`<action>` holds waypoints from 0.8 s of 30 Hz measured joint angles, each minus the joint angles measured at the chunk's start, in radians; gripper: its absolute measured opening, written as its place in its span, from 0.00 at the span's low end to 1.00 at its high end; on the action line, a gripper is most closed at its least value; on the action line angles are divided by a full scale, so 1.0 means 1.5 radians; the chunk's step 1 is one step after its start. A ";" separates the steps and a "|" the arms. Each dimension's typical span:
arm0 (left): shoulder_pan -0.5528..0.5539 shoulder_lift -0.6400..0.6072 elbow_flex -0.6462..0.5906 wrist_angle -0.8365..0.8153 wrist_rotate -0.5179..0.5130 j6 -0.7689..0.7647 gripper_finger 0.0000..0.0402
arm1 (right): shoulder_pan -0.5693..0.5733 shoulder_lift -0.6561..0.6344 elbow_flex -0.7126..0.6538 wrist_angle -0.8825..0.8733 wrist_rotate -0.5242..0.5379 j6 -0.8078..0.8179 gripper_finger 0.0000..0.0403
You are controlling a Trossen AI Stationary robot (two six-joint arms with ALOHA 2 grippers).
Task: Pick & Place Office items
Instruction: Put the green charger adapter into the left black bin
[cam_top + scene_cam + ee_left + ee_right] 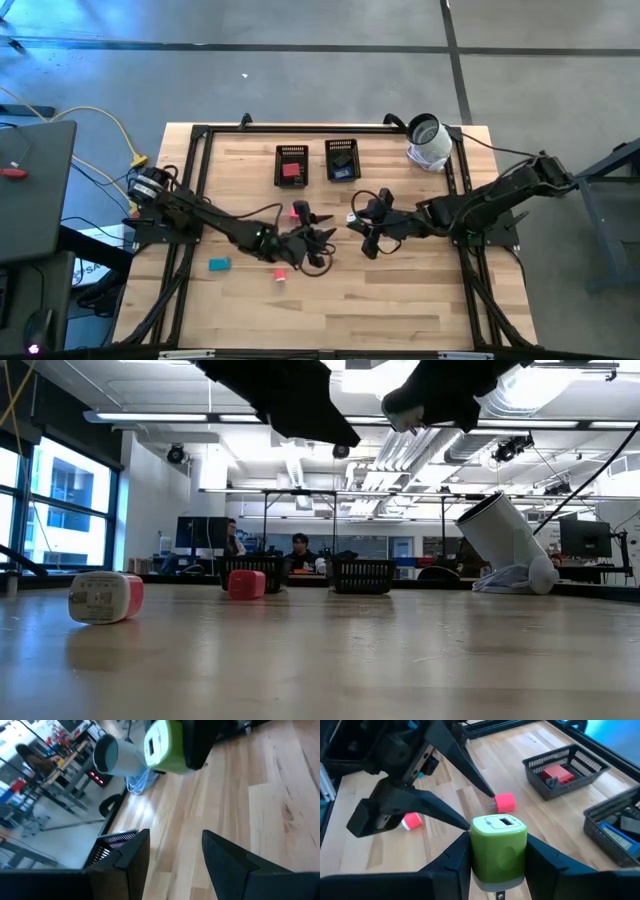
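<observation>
Closest in, the right gripper point(497, 870) has its fingers clamped on a green block point(498, 847), held above the wooden table point(400, 300) near mid-table. Facing it, the left gripper point(172, 855) hangs with fingers parted, nothing between them. On the planks: a pink block point(505, 802), a red-and-white piece point(412, 821), a teal piece point(219, 264). Two mesh trays point(291, 165) sit toward the far edge, a red piece point(559, 774) in one, a blue piece and a dark one in the other. A white cylinder point(429, 143) leans at the far corner. The near half lies mostly bare; people sit at desks beyond.
</observation>
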 joint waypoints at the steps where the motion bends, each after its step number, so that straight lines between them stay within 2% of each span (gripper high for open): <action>1: -0.002 0.000 0.000 0.002 0.000 0.004 0.43 | 0.000 0.000 0.000 0.007 -0.005 -0.005 0.31; 8: -0.005 0.000 0.000 0.001 0.000 0.038 0.43 | -0.017 0.001 0.000 0.097 -0.107 -0.032 0.31; 12: -0.006 0.000 0.000 0.001 -0.001 0.069 0.43 | -0.030 0.001 0.000 0.106 -0.147 -0.029 0.31; 24: -0.032 0.000 0.000 0.048 -0.066 0.341 0.43 | -0.058 0.003 0.000 0.139 -0.240 -0.022 0.31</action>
